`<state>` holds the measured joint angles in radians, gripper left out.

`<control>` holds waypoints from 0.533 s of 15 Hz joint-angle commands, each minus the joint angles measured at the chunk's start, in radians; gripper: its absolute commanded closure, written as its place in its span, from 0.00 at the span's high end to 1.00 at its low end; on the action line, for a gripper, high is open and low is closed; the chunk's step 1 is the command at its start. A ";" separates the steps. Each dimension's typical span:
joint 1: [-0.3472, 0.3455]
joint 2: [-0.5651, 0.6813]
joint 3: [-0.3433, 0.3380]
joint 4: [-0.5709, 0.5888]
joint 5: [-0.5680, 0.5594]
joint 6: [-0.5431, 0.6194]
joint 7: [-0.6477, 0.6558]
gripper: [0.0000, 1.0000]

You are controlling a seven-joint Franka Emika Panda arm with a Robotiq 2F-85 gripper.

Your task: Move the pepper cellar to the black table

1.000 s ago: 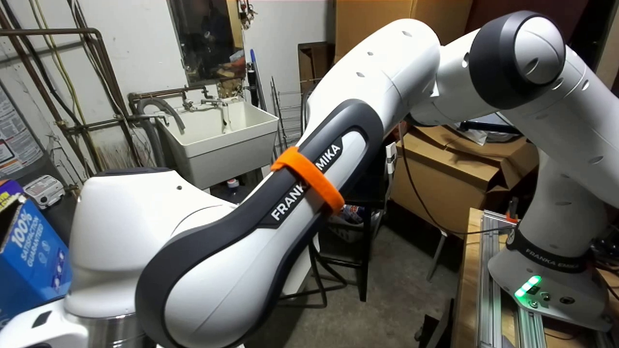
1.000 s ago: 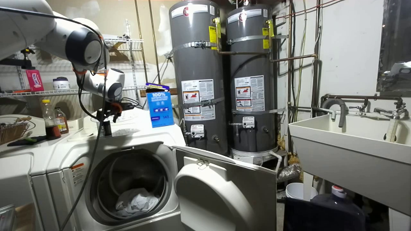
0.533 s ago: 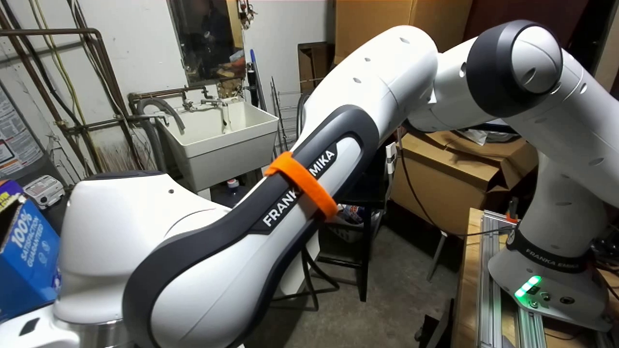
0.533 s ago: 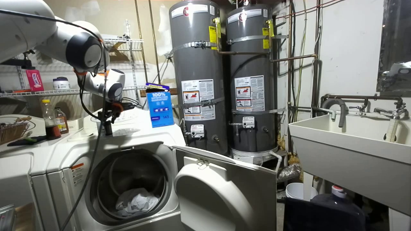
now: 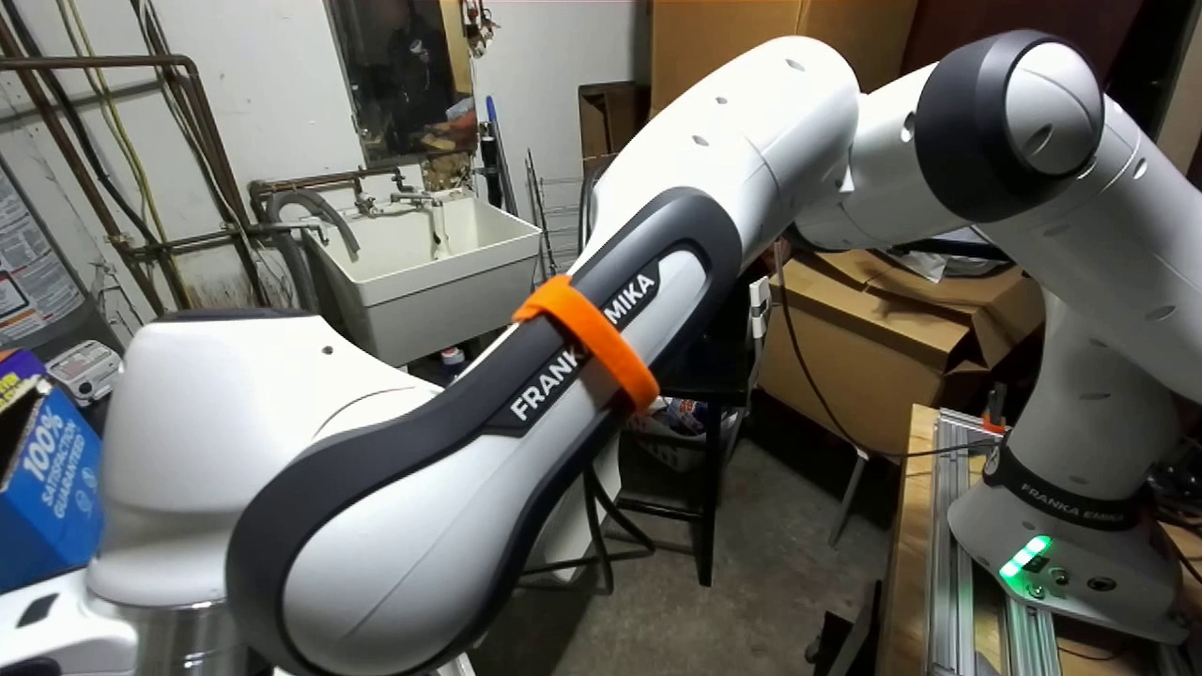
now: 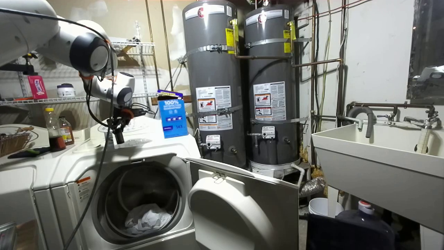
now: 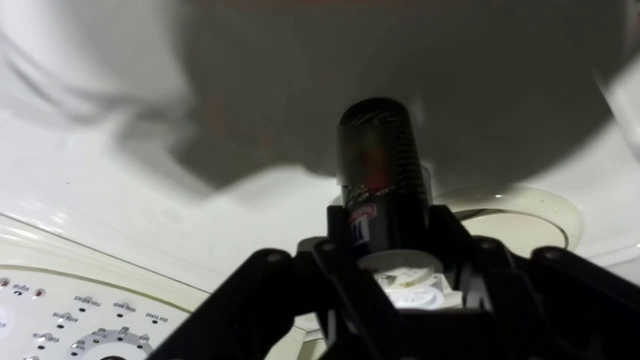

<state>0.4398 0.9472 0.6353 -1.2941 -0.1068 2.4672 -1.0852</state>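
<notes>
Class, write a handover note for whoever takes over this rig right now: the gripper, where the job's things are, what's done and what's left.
Gripper: shut on the pepper, holding it over the washer.
Black table: on the floor, partly hidden by the arm in an exterior view.
Done: pepper grasped; it looks clear of the washer top, slightly tilted.
Left: carry it to the black table, set it down, release. I'd check the tabletop first, since the arm hides part of it.
</notes>
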 commanded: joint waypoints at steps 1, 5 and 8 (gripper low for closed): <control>-0.054 -0.179 -0.004 -0.223 0.017 0.115 0.123 0.20; -0.041 -0.318 -0.067 -0.400 0.009 0.267 0.397 0.20; -0.006 -0.420 -0.142 -0.548 -0.003 0.392 0.586 0.20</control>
<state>0.4086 0.6670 0.5681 -1.6512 -0.1065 2.7444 -0.6726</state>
